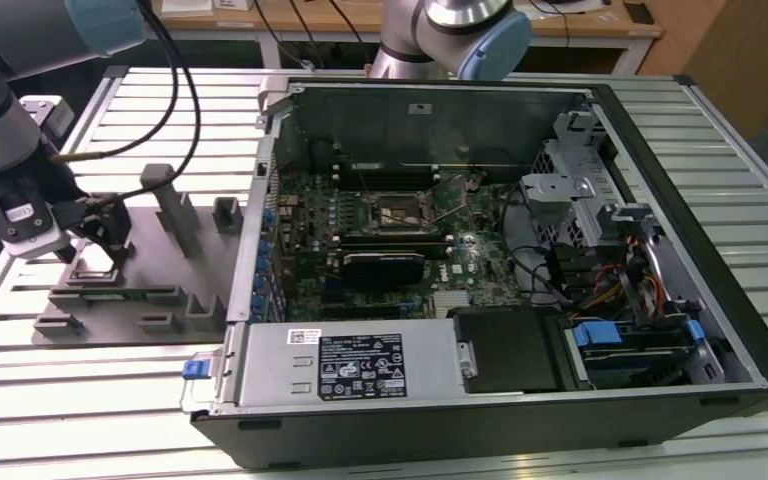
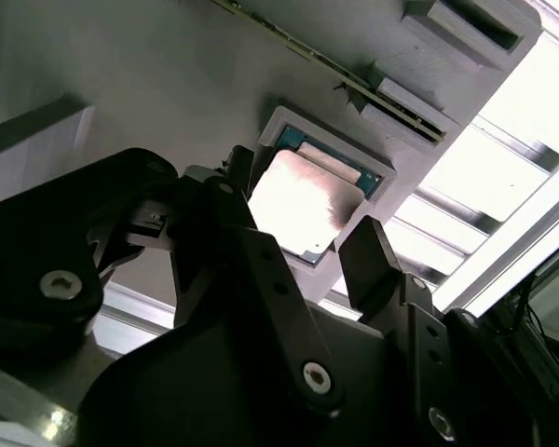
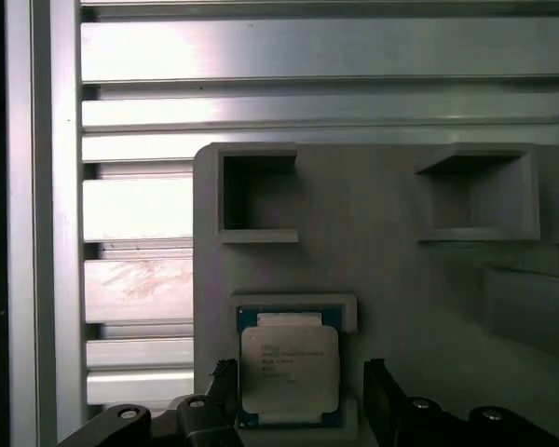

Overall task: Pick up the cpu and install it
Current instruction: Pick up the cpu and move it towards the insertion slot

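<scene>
Spread wide, the gripper straddles the cpu in its tray, seemingly clear of it; light, stiff and fragile, it wants pinching by opposite edges.

Silvery-lidded square cpu, flat in a grey tray recess

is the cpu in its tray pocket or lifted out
In: the cpu sits flat inside the grey tray, within its raised frame, the open hand straddling it.

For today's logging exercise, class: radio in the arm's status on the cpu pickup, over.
Gripper open, fingers straddling cpu. Cpu flat in grey tray recess, not lifted. Nothing in the way.
</scene>
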Robot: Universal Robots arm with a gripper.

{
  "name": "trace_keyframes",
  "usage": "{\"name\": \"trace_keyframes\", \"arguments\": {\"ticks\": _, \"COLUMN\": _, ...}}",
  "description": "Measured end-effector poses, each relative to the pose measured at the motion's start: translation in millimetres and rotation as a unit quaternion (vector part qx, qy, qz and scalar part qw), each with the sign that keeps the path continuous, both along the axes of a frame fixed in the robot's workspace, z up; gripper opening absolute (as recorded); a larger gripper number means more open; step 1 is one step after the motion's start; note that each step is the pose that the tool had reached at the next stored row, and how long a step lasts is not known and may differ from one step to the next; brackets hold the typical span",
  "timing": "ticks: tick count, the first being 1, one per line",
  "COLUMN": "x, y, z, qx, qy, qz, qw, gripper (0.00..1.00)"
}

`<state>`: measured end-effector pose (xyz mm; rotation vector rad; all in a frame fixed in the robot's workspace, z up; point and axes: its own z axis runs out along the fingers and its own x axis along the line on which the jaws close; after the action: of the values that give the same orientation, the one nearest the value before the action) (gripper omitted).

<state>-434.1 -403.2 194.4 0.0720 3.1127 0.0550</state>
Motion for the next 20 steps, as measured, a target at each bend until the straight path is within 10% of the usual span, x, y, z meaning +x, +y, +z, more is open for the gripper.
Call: {"name": "trace_keyframes", "arguments": {"ticks": 20, "x": -0.9, "y": 1.2, "z": -6.6, "qx": 0.0007, "qy": 0.0002, "qz": 0.020, "qw": 0.9998, "gripper": 0.65}}
